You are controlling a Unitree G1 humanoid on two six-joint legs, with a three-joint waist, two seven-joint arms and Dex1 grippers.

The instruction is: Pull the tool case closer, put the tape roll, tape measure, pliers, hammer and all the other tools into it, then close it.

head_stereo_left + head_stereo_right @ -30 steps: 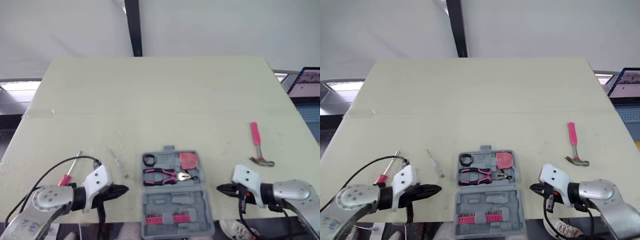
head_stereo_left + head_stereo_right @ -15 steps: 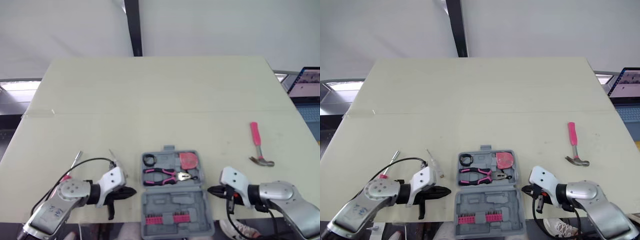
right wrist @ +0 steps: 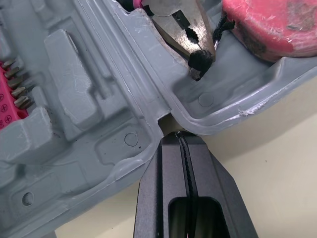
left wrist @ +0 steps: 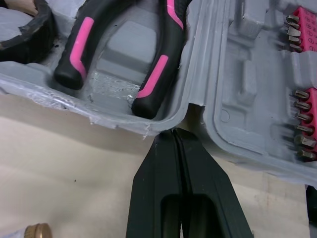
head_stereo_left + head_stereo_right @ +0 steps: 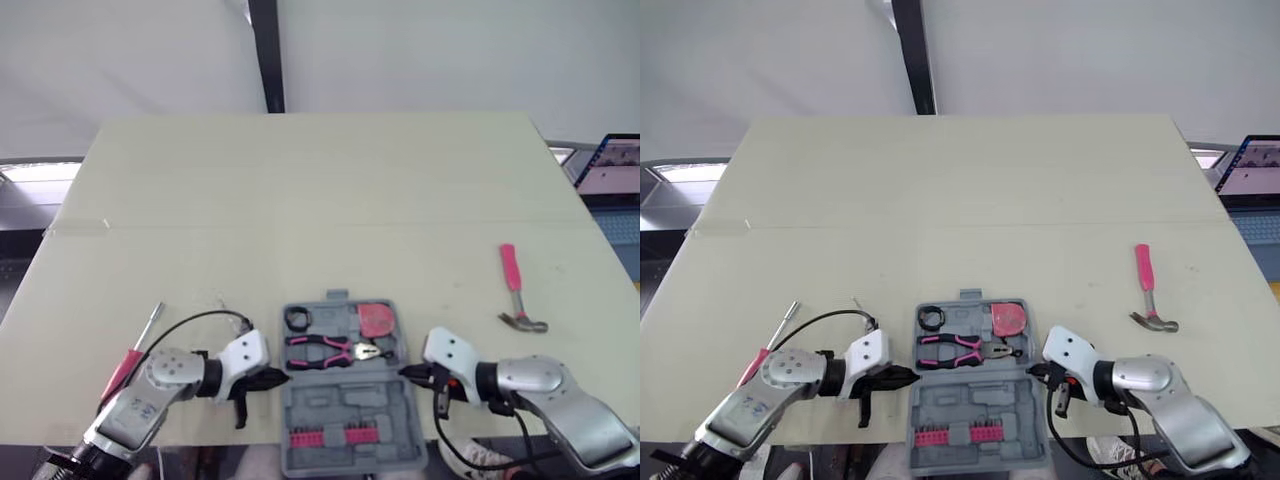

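Left wrist view shows the left gripper (image 4: 174, 133) clenched, its tips together at the hinge notch on one side of the open tool case (image 5: 340, 405). The right gripper (image 3: 181, 135), also clenched, sits at the opposite notch. A second ago both stood apart from the case, and they have since closed in. The pliers (image 5: 335, 350), tape roll (image 5: 297, 320) and tape measure (image 5: 377, 320) lie inside, and the hammer (image 5: 518, 290) lies on the table (image 5: 300, 200), well to the right.
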